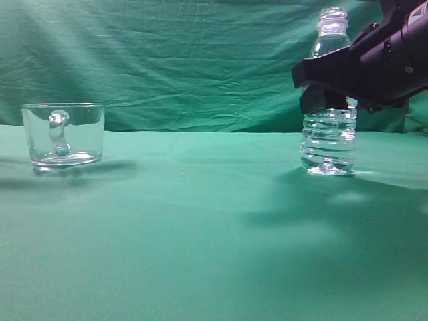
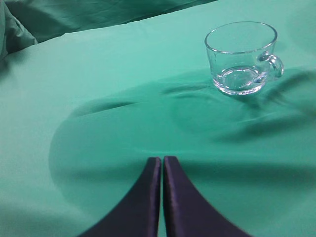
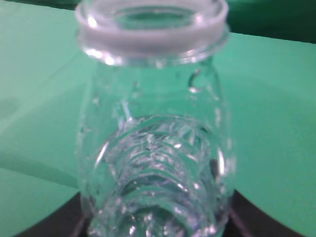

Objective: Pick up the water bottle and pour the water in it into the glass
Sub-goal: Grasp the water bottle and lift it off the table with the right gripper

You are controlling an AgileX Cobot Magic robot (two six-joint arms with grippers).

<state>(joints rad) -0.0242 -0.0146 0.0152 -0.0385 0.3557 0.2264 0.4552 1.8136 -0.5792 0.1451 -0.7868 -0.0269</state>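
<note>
The water bottle (image 1: pixel 332 40) stands uncapped and upright on the green cloth at the right, with clear water (image 1: pixel 328 144) in its ribbed lower body. My right gripper (image 1: pixel 326 93) is closed round its middle, one dark finger on each side. In the right wrist view the water bottle (image 3: pixel 153 148) fills the frame between the right gripper's fingers (image 3: pixel 157 228). The glass (image 1: pixel 63 134) sits empty at the far left, handle towards the camera. In the left wrist view my left gripper (image 2: pixel 162 160) is shut and empty above the cloth, with the glass (image 2: pixel 242 59) ahead to its right.
A green cloth (image 1: pixel 200 234) covers the table and hangs as a backdrop (image 1: pixel 187 60) behind it. A wide stretch of bare cloth lies between glass and bottle. The left arm does not show in the exterior view.
</note>
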